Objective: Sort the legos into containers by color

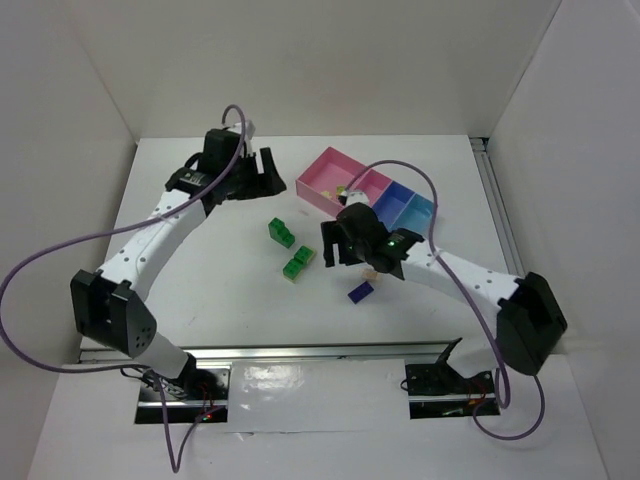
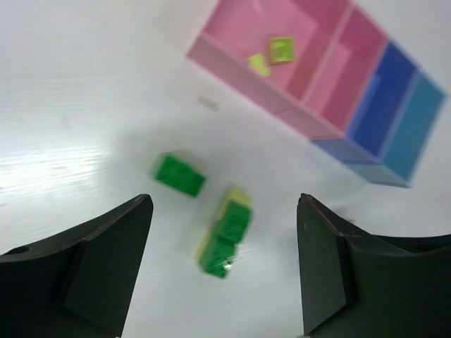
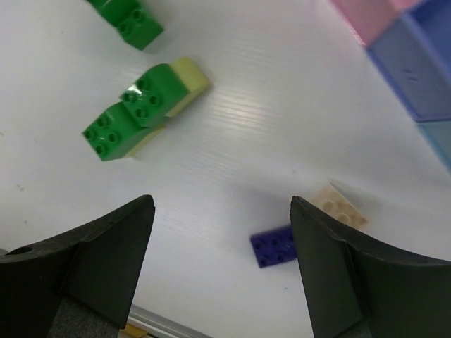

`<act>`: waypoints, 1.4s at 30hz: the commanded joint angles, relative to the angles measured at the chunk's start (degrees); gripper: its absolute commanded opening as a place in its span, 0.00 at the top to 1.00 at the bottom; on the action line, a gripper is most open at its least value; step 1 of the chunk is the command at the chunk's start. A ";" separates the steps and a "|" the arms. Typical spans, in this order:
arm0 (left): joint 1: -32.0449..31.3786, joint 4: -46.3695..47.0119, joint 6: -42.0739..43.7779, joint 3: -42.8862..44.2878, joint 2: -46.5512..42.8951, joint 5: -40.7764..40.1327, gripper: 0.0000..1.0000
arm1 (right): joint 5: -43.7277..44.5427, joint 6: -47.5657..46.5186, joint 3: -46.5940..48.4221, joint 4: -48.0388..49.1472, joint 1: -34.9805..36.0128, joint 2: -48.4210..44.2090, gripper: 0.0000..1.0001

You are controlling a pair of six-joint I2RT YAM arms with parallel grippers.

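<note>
Two bright green legos lie mid-table: a single one, and a green cluster on pale yellow pieces. A flat dark purple lego and a beige lego lie near the right gripper. The containers stand in a row: a large pink one holding two yellow-green legos, a small pink one, a blue one and a light blue one. My left gripper is open and empty, left of the pink tray. My right gripper is open and empty above the purple lego.
White walls enclose the table on the left, back and right. A metal rail runs along the near edge by the arm bases. Purple cables loop off both arms.
</note>
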 commanded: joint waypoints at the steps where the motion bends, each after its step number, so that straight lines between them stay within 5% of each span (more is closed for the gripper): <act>1: 0.33 -4.74 6.80 -7.23 -0.38 -2.93 0.14 | -2.04 0.70 7.53 -0.68 1.75 6.16 0.16; 10: -4.69 -2.74 6.11 -17.52 -3.64 -0.49 0.13 | 7.88 13.19 3.52 -11.86 -3.69 4.78 0.17; 20: -6.89 -0.46 4.00 -17.34 -1.52 -1.62 0.13 | -7.14 19.34 -9.39 -4.67 -14.41 0.20 0.17; 30: -9.61 -2.21 4.44 -16.29 -2.06 -5.40 0.13 | -12.59 18.73 -13.19 7.29 -17.32 4.76 0.34; 35: -11.63 -3.27 4.44 -15.15 -0.75 -7.59 0.13 | -13.21 18.12 -11.78 6.78 -16.79 6.70 0.50; 42: -12.25 -3.27 3.83 -14.10 -0.21 -7.08 0.13 | -10.58 18.12 -11.26 5.36 -16.27 6.70 0.57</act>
